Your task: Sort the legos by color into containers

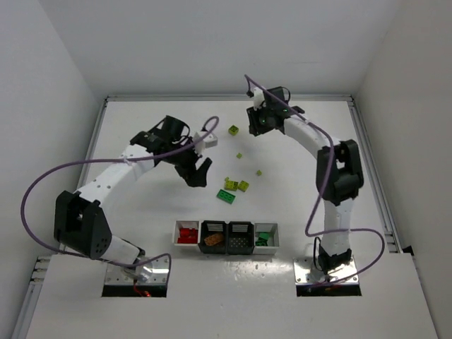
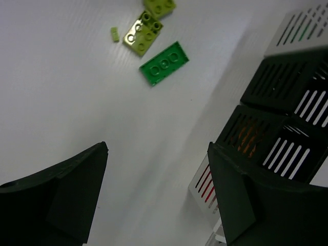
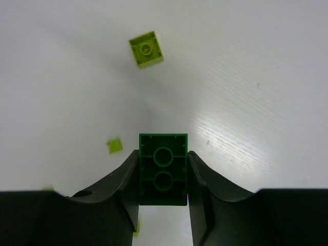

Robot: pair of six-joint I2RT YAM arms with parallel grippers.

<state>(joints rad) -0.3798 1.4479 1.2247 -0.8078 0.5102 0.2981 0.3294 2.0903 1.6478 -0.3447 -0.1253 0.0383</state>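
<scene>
The left gripper [image 1: 197, 171] hangs above the table [image 1: 141, 205], left of centre, with its jaws spread wide and nothing between them. In the left wrist view its two dark fingers [image 2: 61, 195] frame bare surface and a corner of a white bin. Beyond the fingers in that view lie a flat green plate [image 2: 164, 63], two yellow-green bricks [image 2: 143, 34] set close together, and a tiny yellow-green chip [image 2: 115, 34] just beside them. The containers [image 1: 227, 224] stand in a row at the near edge of the table, between the two arm bases. The left white bin holds red legos [image 1: 187, 234], the adjoining black bin a brown-orange piece [image 1: 212, 240], and the right white bin green legos [image 1: 263, 240]. The contents of the second black bin cannot be made out. Right of centre, toward the far side of the table, the right gripper [image 1: 256, 126] is closed to a narrow gap on a green brick [image 3: 163, 169], which sits with its underside toward the wrist camera between both fingers, above the surface. A single yellow-green brick [image 3: 146, 49] lies on the table ahead of it, and a small yellow-green fragment [image 3: 114, 145] lies nearer, to one side.
</scene>
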